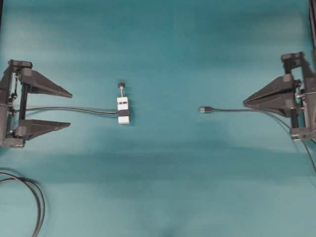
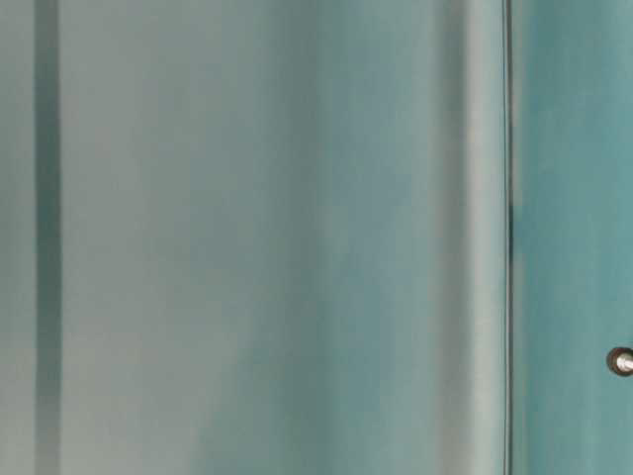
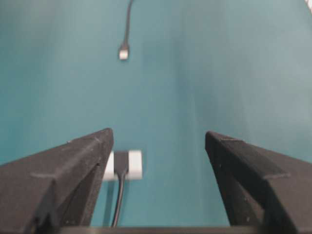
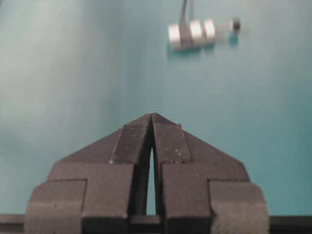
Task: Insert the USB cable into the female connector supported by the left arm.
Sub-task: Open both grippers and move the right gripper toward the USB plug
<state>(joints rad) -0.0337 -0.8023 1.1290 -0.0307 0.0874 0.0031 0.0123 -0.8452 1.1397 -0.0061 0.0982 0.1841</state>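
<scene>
The white block with the female connector (image 1: pixel 123 109) lies on the teal table left of centre, with its own dark cable running left; it also shows as the white block (image 3: pixel 124 165) and the block (image 4: pixel 191 33). The USB cable's silvery plug (image 1: pixel 205 109) rests on the table right of centre, its cable trailing right, and appears far off as the plug (image 3: pixel 124 51). My left gripper (image 1: pixel 70 108) is open and empty, well left of the block, fingers wide apart. My right gripper (image 1: pixel 245 102) is shut on nothing, right of the plug.
A small bolt with a dark knob (image 1: pixel 121 87) sticks out of the block's far side. Looped black cables (image 1: pixel 34 197) lie at the lower left edge. The table-level view is blurred, showing only a small round metal part (image 2: pixel 620 361).
</scene>
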